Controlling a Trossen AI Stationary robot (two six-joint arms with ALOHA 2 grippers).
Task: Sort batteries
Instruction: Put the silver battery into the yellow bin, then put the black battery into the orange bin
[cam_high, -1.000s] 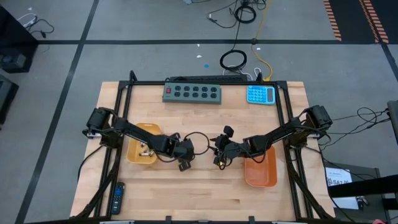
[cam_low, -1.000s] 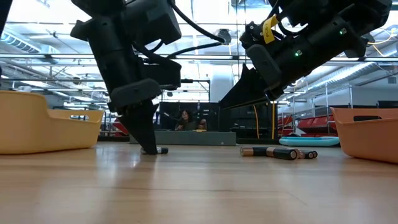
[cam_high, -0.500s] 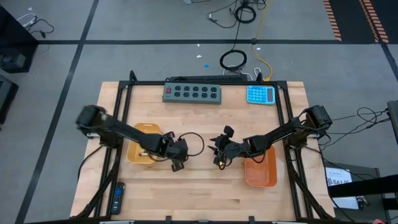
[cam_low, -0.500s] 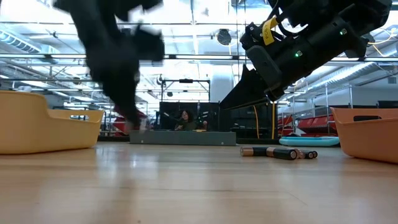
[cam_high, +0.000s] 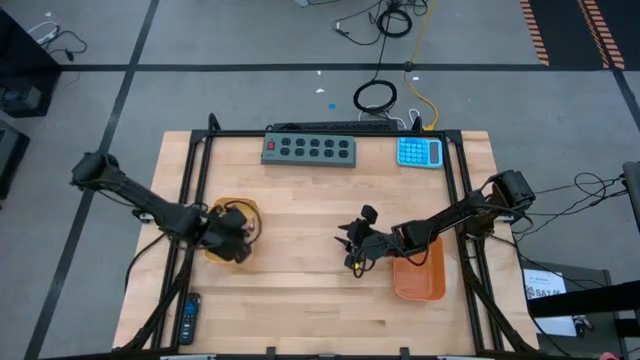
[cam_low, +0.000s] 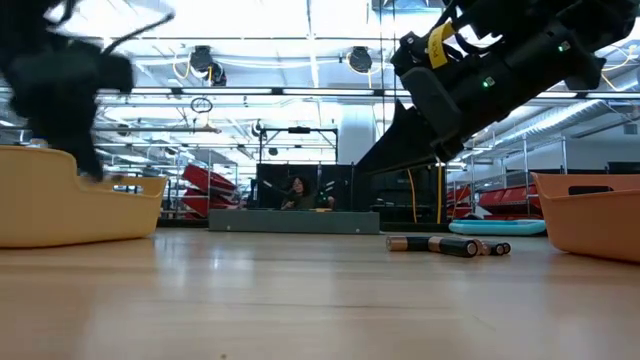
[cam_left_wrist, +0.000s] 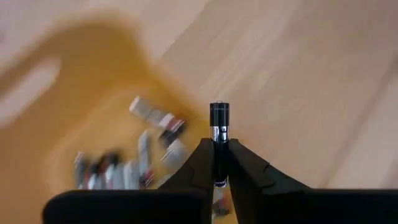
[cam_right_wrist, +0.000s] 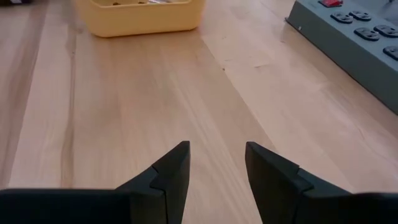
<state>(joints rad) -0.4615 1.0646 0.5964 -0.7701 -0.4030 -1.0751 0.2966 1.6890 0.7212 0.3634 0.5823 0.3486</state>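
Note:
My left gripper (cam_left_wrist: 218, 163) is shut on a small black battery (cam_left_wrist: 219, 122) above the yellow tray (cam_high: 222, 250), near its right rim. Several silvery-white batteries (cam_left_wrist: 144, 155) lie in that tray, blurred in the left wrist view. My right gripper (cam_right_wrist: 215, 163) hovers open over bare wood near the table's middle (cam_high: 352, 243), left of the orange tray (cam_high: 420, 275). Two or three batteries (cam_low: 432, 243) lie on the table below the right arm in the low view. The yellow tray (cam_low: 60, 205) shows at the left of the low view. My left gripper pinches the black battery by its rear half (cam_left_wrist: 218, 154) between the two fingers. The fingers lie along the battery, and its front end (cam_left_wrist: 219, 111) sticks out past the fingertips. The battery is lifted clear, over the yellow tray's rim.
A grey power strip (cam_high: 309, 149) and a blue calculator (cam_high: 419, 152) lie by the far edge. A black remote (cam_high: 188, 318) sits at the near left corner. Bare wood stretches between the two trays. A person (cam_low: 298, 190) sits far behind the table.
My left gripper, shut at the table's middle on a small black battery lying on the wood, has lifted it clear and carried it fast toward the table's left edge, over the yellow tray. The right arm has kept still.

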